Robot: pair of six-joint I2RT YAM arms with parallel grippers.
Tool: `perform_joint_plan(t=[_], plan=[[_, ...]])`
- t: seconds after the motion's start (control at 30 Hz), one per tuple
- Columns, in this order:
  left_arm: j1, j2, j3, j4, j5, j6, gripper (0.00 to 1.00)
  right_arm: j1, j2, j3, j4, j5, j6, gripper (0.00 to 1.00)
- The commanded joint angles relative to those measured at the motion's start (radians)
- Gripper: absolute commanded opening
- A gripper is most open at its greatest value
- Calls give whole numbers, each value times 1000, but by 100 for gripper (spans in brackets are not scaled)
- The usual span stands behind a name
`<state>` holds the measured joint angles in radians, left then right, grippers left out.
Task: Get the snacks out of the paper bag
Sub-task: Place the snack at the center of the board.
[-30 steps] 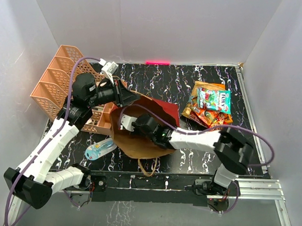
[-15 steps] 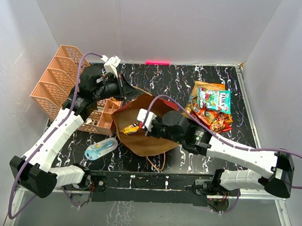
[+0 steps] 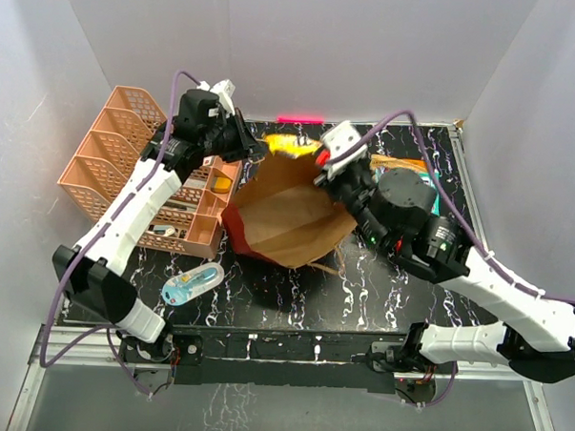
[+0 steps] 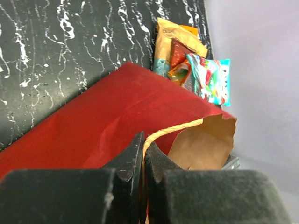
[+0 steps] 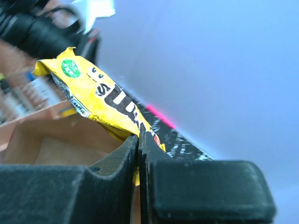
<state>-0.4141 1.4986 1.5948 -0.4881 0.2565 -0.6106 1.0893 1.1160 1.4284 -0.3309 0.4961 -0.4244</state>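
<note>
Overhead: extraction step, one pack in hand. Left gripper [image 3: 241,145] grips the twine handle of the paper bag [image 3: 287,220] and props the mouth up. Right gripper [image 3: 317,158] pinches a yellow M&M's packet [image 3: 289,144] just past the far rim. The rest of the snacks [image 3: 404,165] sit far right, mostly hidden by the right arm. Left wrist: jaws pressed together on the twine handle [image 4: 180,127]. Right wrist: jaws clamped on the packet's lower edge. Next, I'd say: carry it right and release at the pile, clear of the bag.
</note>
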Motion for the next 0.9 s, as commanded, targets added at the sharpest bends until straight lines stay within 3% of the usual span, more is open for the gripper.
perform_joint_plan(t=[0.0,0.3,0.47,0.63,0.7,0.87], plan=[[35,77,99,-127,-63,-8,0,-50,64,139,59,277,-44,7],[215,157,114,-102,45,-54,0,-299,75,120,43,253,31,7],[270,172,135,-132,15,-32,0,-465,94,104,-27,142,112,7],[319,110,31,-100,5,-57,0,-593,108,93,-53,25,159,7],[328,89,-2,-67,61,-76,0,-619,110,85,-53,-5,160,7],[323,58,-100,215,400,-215,0,-658,106,67,-53,-55,174,7]])
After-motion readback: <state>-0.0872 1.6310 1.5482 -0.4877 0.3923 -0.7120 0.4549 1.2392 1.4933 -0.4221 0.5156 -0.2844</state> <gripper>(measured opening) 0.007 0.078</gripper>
